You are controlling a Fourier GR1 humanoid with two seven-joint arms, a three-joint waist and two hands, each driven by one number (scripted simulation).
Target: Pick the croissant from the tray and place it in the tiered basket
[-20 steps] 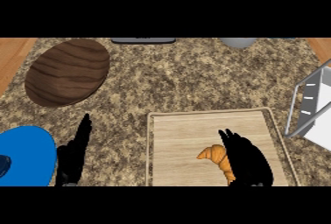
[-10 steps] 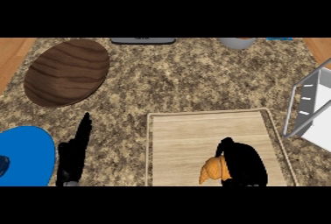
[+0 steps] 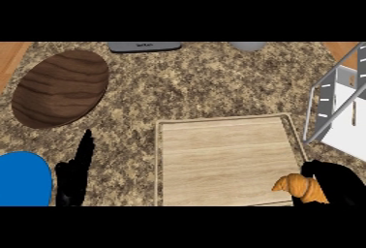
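1. The right hand [image 3: 337, 183] was curled round the croissant [image 3: 295, 185] at the tray's [image 3: 214, 145] near right corner.
2. The left hand [image 3: 76, 173] rested, fingers straight, at the counter's [image 3: 200, 82] near edge.

A speckled brown stone table [image 3: 207, 82] is seen across most of the view. A dark wooden plate [image 3: 61, 88] with striped grain is laid on its far left part. A blue lid [image 3: 22, 179] is set at the near left, cut off by the frame's edge and kept apart from the wooden plate. At the far edge a flat grey object [image 3: 144, 46] with a small dark marking is only partly shown. To its right a rounded grey object [image 3: 247, 46] is likewise cut off. What either is cannot be told. Light wood strips [image 3: 13, 53] are shown at both far corners, beyond the table.
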